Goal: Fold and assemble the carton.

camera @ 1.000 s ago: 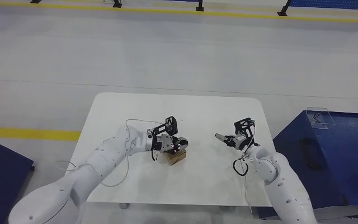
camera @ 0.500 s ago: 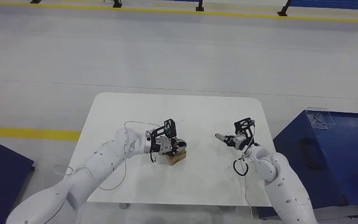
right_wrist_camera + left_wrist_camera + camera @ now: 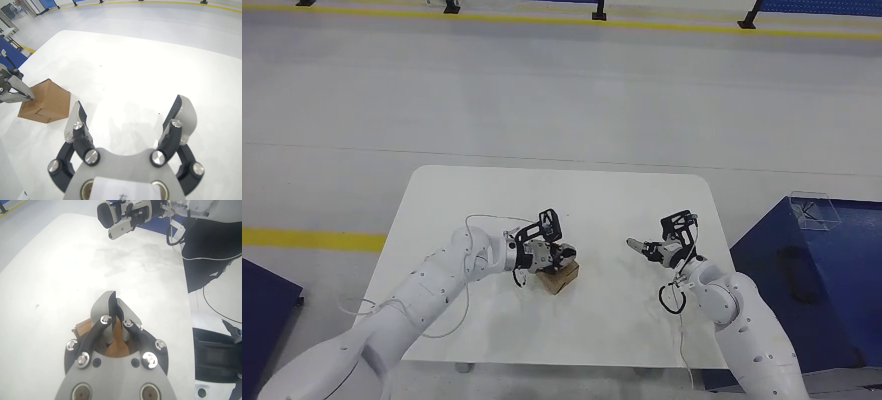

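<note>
A small brown carton [image 3: 562, 278] stands closed on the white table [image 3: 542, 190], left of the middle. My left gripper [image 3: 559, 257] is shut, and its fingertips [image 3: 28, 94] rest on the carton's top face. From the left wrist, brown cardboard [image 3: 117, 345] shows under the closed fingers [image 3: 105, 306]. To the right of the carton my right gripper [image 3: 634, 244] hangs open above bare table. In the right wrist view its open fingers [image 3: 80, 111] are apart from the carton [image 3: 45, 102]. The left wrist view has the right gripper [image 3: 111, 224] farther off.
A blue bin [image 3: 812, 270] stands off the table's right edge, with a clear box [image 3: 814, 210] on its top. A thin cable [image 3: 487, 218] loops over the table by the left arm. Bare tabletop lies between the two grippers and at the back.
My left gripper has shifted slightly over the carton, and the carton has nudged a little to the right. The right arm has not moved.
</note>
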`<act>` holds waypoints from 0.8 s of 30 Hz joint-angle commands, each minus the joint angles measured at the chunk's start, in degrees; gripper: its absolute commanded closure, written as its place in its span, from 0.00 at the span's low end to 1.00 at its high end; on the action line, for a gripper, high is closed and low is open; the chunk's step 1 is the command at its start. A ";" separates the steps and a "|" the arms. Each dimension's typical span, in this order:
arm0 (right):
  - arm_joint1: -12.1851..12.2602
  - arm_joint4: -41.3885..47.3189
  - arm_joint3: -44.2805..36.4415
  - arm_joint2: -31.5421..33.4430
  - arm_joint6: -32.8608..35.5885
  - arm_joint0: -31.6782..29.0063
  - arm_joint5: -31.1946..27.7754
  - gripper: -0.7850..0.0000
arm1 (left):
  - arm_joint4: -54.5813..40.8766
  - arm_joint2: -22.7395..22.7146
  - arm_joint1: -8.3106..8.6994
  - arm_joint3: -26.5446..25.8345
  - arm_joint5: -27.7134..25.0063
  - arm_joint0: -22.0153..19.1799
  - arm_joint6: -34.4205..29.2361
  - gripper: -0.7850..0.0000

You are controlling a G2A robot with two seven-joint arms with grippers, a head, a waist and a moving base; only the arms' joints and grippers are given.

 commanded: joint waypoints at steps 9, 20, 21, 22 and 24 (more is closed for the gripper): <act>0.00 0.00 0.00 0.00 0.00 0.00 0.00 0.00 | -0.89 -2.41 -0.55 -0.96 1.62 0.91 -4.08 1.00; 0.00 0.00 0.00 0.00 0.00 0.00 0.00 0.00 | -1.50 -4.48 -0.81 -0.05 0.26 1.94 -7.49 1.00; 0.00 0.00 0.00 0.00 0.00 0.00 0.00 0.00 | -1.93 -4.73 -1.00 -0.07 0.30 1.87 -7.97 1.00; 0.00 0.00 0.00 0.00 0.00 0.00 0.00 0.00 | -2.38 -5.27 -1.03 -0.39 0.21 1.77 -7.04 1.00; 0.00 0.00 0.00 0.00 0.00 0.00 0.00 0.00 | -2.88 -6.24 -0.75 -0.39 -2.42 2.17 -4.53 1.00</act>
